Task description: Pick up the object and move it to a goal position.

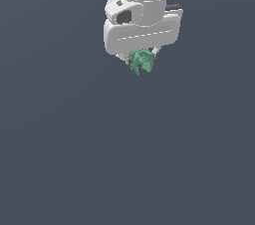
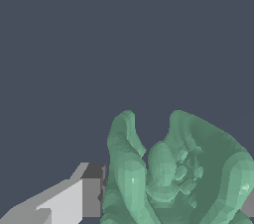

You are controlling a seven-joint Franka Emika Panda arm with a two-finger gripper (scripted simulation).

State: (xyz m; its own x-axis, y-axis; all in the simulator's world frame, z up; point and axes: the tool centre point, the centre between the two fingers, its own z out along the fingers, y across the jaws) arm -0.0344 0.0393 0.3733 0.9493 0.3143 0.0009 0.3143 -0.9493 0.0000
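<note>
All around there is only a flat, dark slate-blue backdrop (image 1: 60,159), filling the exterior view edge to edge and the wrist view behind what is in front. It carries no seam, corner or horizon, so whether it is floor or wall I cannot tell. The light looks even and soft, casting no clear shadow on it.

The teal-green, lumpy object (image 2: 173,178) filled the space between the end effector (image 2: 171,196) fingers. One grey-tipped white finger (image 2: 74,198) pressed against its side; the opposite finger was barely visible. The background was uniform dark grey.
</note>
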